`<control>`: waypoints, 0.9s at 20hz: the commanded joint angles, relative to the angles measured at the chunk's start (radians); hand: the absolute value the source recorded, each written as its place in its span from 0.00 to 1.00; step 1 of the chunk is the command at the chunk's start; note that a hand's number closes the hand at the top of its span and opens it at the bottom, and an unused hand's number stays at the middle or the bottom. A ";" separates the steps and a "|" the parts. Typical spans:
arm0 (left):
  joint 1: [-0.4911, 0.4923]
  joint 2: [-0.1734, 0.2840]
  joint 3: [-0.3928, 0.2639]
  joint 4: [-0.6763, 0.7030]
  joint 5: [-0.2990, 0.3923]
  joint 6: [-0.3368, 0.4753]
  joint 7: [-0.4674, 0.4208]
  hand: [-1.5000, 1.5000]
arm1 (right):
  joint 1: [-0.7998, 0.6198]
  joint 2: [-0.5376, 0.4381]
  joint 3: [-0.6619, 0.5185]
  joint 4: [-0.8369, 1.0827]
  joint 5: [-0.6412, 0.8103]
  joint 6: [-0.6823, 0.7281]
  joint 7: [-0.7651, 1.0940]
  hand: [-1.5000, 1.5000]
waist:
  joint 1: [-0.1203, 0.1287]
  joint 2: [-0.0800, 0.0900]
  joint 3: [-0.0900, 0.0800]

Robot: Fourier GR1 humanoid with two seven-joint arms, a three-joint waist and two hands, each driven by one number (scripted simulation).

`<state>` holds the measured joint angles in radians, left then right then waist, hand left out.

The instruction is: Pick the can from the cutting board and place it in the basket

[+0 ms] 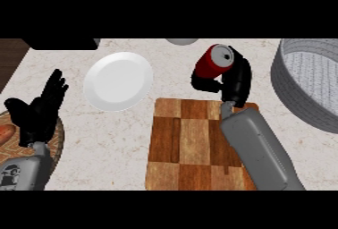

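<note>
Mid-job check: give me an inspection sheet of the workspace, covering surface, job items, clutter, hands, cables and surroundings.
Surface: pale speckled counter.
Job's things: red can tilted, silver top showing, held beyond the far end of the checkered wooden cutting board; grey basket at the right edge, partly out of frame, nothing seen inside.
Clutter: white plate left of the board; a grey rounded object at the top edge, cut off; a round wooden item with something orange on it at the left edge.
Hands: right hand curled round the can; left hand open, fingers up, resting at left.
Cables: nothing seen.
Surroundings: dark object at top left.
</note>
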<state>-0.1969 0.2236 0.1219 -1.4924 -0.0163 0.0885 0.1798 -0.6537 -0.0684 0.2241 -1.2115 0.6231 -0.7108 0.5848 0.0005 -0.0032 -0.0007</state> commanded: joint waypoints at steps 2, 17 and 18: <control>0.026 0.023 0.020 -0.030 0.016 -0.026 0.015 0.50 | -0.135 -0.063 -0.098 -0.025 0.068 0.058 0.156 1.00 | 0.003 0.000 0.000; -0.088 0.005 0.021 0.081 -0.014 -0.007 0.001 0.50 | -0.380 -0.265 -0.317 0.245 0.115 0.124 0.177 1.00 | 0.004 0.007 0.000; -0.043 0.000 0.019 0.080 -0.004 -0.027 -0.041 0.50 | -0.391 -0.268 -0.330 0.320 0.110 0.101 0.129 1.00 | 0.013 0.009 0.000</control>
<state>-0.2369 0.2251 0.1387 -1.4436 -0.0181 0.0690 0.1654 -0.9987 -0.2848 -0.0675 -1.0061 0.7276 -0.6237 0.7445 0.0083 0.0024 -0.0004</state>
